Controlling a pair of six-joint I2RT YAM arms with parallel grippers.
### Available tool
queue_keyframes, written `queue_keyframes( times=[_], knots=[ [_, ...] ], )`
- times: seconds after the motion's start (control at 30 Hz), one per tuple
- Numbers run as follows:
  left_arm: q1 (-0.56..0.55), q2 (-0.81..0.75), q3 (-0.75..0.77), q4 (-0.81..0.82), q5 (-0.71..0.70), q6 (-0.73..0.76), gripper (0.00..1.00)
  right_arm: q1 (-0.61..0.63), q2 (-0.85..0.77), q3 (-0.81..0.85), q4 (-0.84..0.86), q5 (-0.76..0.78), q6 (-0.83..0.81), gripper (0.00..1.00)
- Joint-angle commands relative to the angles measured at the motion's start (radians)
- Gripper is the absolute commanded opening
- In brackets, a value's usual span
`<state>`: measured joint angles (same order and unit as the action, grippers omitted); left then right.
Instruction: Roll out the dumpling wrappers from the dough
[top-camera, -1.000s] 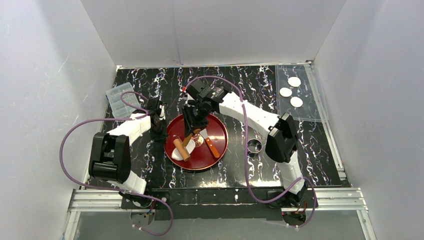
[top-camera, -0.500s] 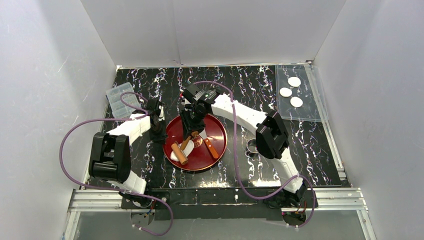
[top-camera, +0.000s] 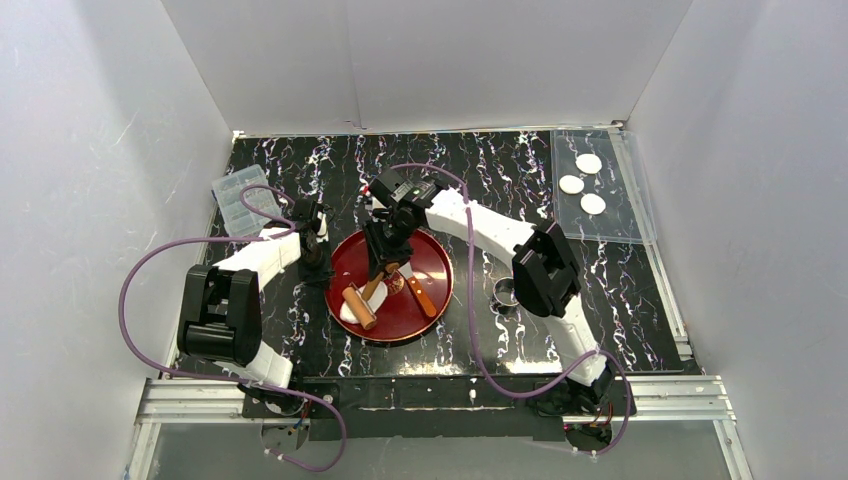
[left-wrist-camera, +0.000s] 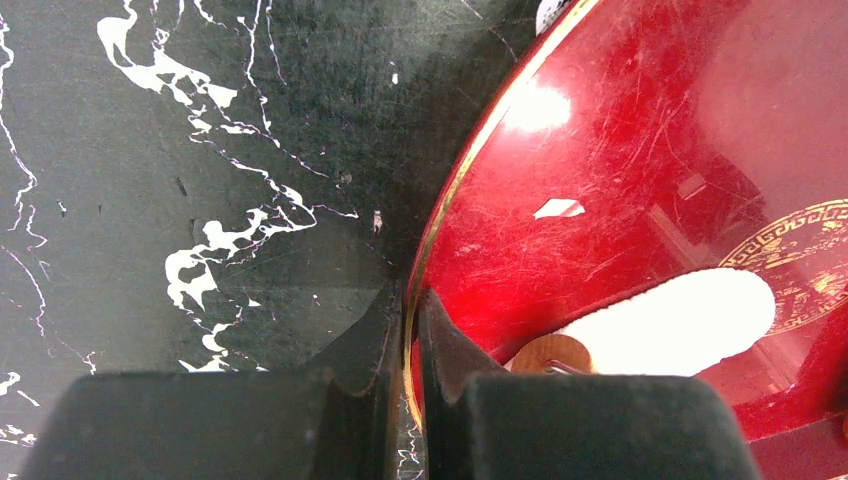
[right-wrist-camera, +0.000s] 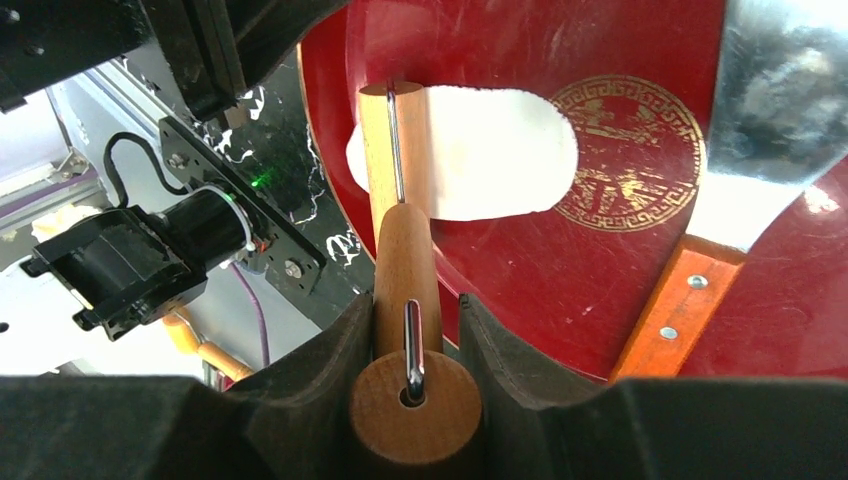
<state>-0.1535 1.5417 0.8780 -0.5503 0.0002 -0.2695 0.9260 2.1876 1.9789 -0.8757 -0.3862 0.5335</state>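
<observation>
Now left end effector clamps plate rim; right end effector grips rolling-pin handle.

Robotics lab test cell: plain white panel walls boxing in a black marbled tabletop, aluminium rail frame along its near edge, two white-and-black robot arms bolted there, purple cables looping loose from each base.

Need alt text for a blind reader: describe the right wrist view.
The right claw grips a wooden roller, its head on one end of an oblong white dough sheet on a round red plate. A wooden-handled metal scraper lies alongside.
</observation>
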Motion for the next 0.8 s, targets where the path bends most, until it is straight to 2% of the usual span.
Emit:
queue_keyframes(
  times=[0.0, 0.2, 0.33, 0.6, 0.7, 0.77],
  knots=[
    [0.0, -0.035, 0.003, 0.002, -0.046, 0.006, 0.0, -0.038, -0.024, -0.086, -0.058, 0.233, -0.091, 0.01],
    [0.0, -0.033, 0.003, 0.004, -0.047, 0.008, 0.0, -0.086, -0.059, -0.124, -0.109, 0.374, -0.135, 0.01],
    [0.001, -0.033, 0.005, 0.004, -0.046, 0.009, 0.0, -0.055, -0.047, -0.08, -0.093, 0.331, -0.124, 0.01],
    [0.0, -0.033, 0.003, 0.006, -0.046, 0.009, 0.0, 0.058, 0.055, 0.167, -0.094, 0.179, -0.054, 0.01],
    [0.0, -0.035, 0.001, 0.006, -0.049, 0.009, 0.0, 0.062, 0.055, 0.163, -0.043, 0.12, -0.018, 0.01],
    [0.001, -0.036, 0.0, 0.006, -0.049, 0.009, 0.0, 0.057, 0.055, 0.141, -0.043, 0.132, -0.021, 0.01]
  ],
)
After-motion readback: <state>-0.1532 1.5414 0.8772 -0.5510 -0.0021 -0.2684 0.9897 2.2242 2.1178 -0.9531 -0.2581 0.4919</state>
